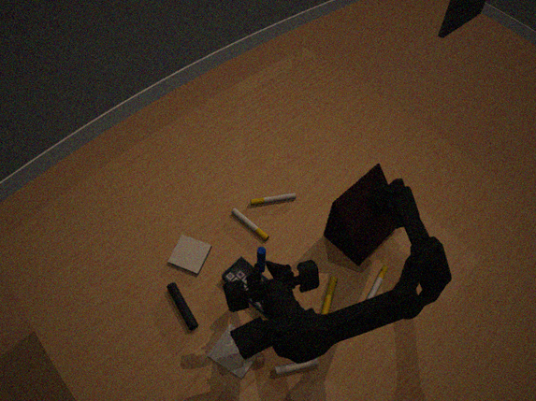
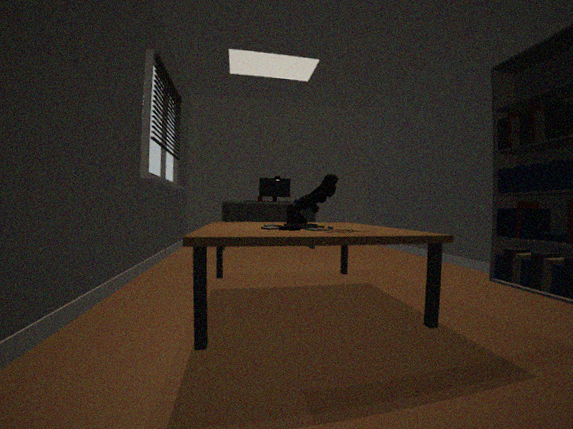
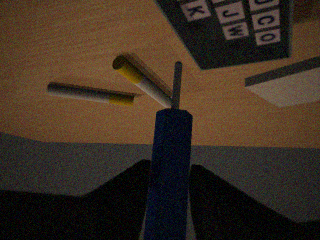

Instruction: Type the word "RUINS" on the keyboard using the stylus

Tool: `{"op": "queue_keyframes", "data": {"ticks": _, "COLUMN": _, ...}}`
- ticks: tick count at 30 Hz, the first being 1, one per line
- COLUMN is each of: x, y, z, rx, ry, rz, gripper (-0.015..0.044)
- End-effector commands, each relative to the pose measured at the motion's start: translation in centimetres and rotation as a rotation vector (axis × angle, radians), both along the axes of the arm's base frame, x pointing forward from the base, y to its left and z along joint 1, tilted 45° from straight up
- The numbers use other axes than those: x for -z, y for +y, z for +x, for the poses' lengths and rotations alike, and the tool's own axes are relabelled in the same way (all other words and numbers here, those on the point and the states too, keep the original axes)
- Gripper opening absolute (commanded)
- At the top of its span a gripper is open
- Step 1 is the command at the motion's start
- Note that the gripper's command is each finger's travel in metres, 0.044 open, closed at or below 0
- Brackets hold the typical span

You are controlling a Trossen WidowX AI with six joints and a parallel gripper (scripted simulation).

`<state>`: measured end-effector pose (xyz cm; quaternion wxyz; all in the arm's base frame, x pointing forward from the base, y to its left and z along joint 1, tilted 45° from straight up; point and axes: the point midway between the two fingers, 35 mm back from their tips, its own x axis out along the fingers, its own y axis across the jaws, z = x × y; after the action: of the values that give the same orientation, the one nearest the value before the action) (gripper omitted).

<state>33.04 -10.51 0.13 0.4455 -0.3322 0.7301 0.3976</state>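
My gripper [image 1: 263, 268] [image 3: 169, 171] is shut on the blue stylus [image 1: 261, 254] [image 3: 170, 137]. In the wrist view the stylus's thin grey tip points away from the fingers and shows against the desk, to the left of the keyboard's near corner. The dark keyboard [image 1: 241, 265] [image 3: 260, 56] has pale keys; K, J, W, C and O show in the wrist view. In the top view the gripper and arm cover much of the keyboard. The arm [image 2: 312, 204] is small and dark in the exterior view, and the stylus cannot be made out there.
Two yellow-and-white markers [image 1: 273, 199] [image 1: 249, 225] lie beyond the gripper. A black cylinder [image 1: 182, 305] and a pale pad [image 1: 190, 254] lie left. Another pad [image 1: 227, 350], a yellow stick [image 1: 329, 294] and a white stick [image 1: 296, 367] lie around the arm. A dark red box [image 1: 357, 217] stands right.
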Motion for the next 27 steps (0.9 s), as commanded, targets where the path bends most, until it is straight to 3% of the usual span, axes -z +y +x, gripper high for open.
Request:
{"op": "queue_keyframes", "data": {"ticks": 1, "x": 1.2, "y": 1.4, "z": 0.2, "rx": -0.004, "ry": 0.003, "rz": -0.007, "gripper": 0.0}}
{"op": "queue_keyframes", "data": {"ticks": 13, "x": 2.0, "y": 2.2, "z": 0.3, "rx": -0.004, "ry": 0.003, "rz": -0.007, "gripper": 0.0}}
{"op": "queue_keyframes", "data": {"ticks": 16, "x": 2.1, "y": 2.3, "z": 0.5, "rx": -0.004, "ry": 0.002, "rz": -0.007, "gripper": 0.0079}}
{"op": "queue_keyframes", "data": {"ticks": 27, "x": 2.3, "y": 2.4, "z": 0.6, "rx": -0.004, "ry": 0.002, "rz": -0.006, "gripper": 0.0081}}
